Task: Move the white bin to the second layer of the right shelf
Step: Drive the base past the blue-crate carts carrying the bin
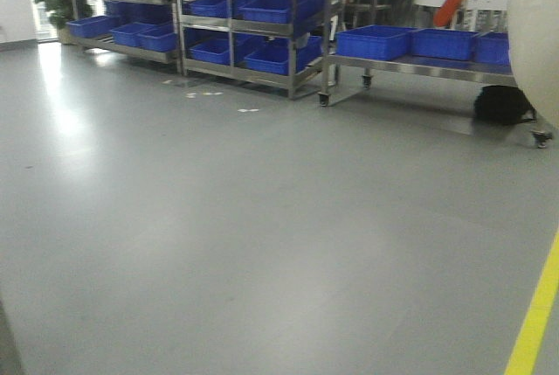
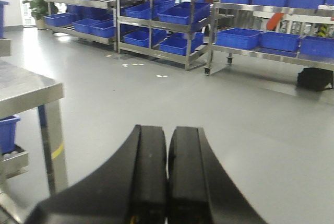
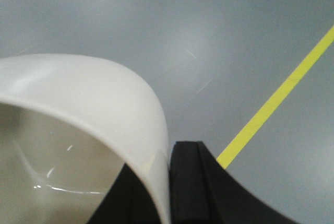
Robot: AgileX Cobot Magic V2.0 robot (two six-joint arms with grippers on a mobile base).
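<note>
The white bin (image 3: pixel 94 104) is smooth cream-white plastic with a soft gloss, its inside catching small bright glints, and the right gripper (image 3: pixel 166 182) pinching its rim has matt black jaws, as does the left gripper (image 2: pixel 167 177). The floor (image 1: pixel 262 235) is a smooth grey coating with a dull sheen and a painted yellow line (image 3: pixel 276 96). The counter (image 2: pixel 26 91) and the racks (image 1: pixel 231 21) are brushed steel, holding blue crates (image 1: pixel 371 41) of slightly glossy plastic.
</note>
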